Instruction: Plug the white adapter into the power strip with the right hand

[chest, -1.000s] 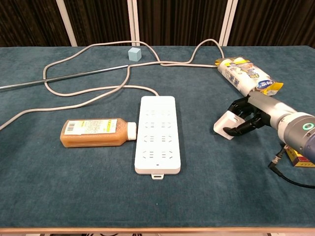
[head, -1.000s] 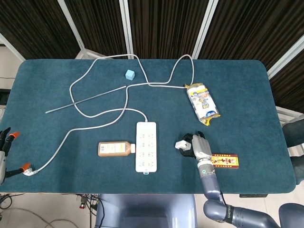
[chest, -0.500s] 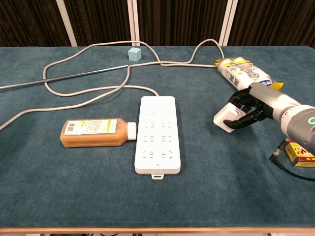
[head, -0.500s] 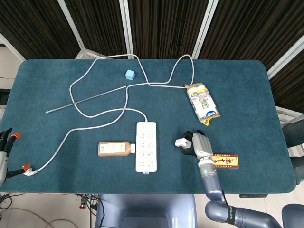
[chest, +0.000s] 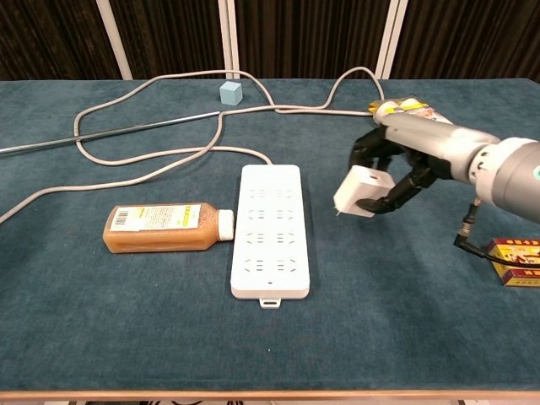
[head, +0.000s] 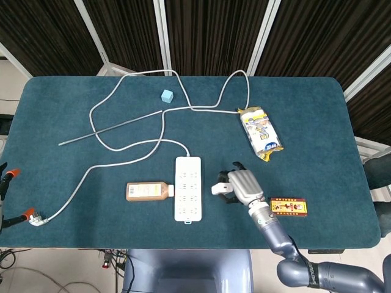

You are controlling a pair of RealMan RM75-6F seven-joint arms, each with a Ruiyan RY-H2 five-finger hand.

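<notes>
The right hand [chest: 396, 169] comes in from the right edge of the chest view, its dark fingers [chest: 403, 187] curled around the white adapter [chest: 361, 191] and pinching it from above and below. The adapter hangs lifted off the tabletop [chest: 126, 337], tilted, just right of the power strip [chest: 270, 229] and apart from it. In the head view the same hand [head: 243, 185] sits right of centre in the lower part of the frame, with the adapter [head: 220, 188] poking out at its left side, near the strip's right edge.

The power strip lies flat at the centre of the frame, long side running away from the camera, its grey cable [chest: 160, 160] looping across the upper left of the tabletop. An amber bottle [chest: 164, 227] with a white cap lies on its side just left of the strip, cap toward it. A small light-blue cube [chest: 229, 92] stands near the top centre, a thin metal rod [chest: 101, 133] lies at the upper left, a snack bag [head: 261, 133] lies at the upper right behind the hand, and a red box [chest: 516, 259] sits at the right edge.

Only orange-tipped parts of the left hand [head: 8, 177] show at the far left edge of the head view; its fingers are spread
</notes>
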